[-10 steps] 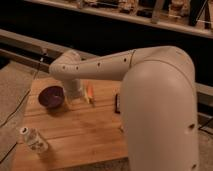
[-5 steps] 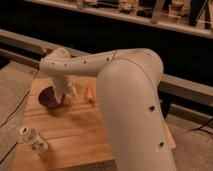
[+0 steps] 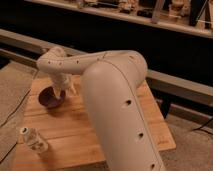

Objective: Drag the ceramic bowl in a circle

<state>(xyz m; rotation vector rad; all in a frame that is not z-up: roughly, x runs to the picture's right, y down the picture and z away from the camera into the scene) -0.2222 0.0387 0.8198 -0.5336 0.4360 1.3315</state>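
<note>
The ceramic bowl (image 3: 48, 99) is small, round and dark maroon. It sits on the left part of the wooden table (image 3: 75, 130). My gripper (image 3: 59, 93) hangs from the white wrist and reaches down above the bowl's right rim, covering that side of it. My big white arm (image 3: 112, 100) crosses the middle of the view and hides the table's centre.
A small clear bottle (image 3: 34, 140) stands on the table's front left corner. A grey rail (image 3: 180, 82) runs behind the table, with dark shelving beyond. A cable (image 3: 15, 112) trails on the floor at the left.
My arm has swung left and forward, and the gripper is now above the bowl's right side. The bowl has barely shifted. The arm now hides the small orange thing by the bowl.
</note>
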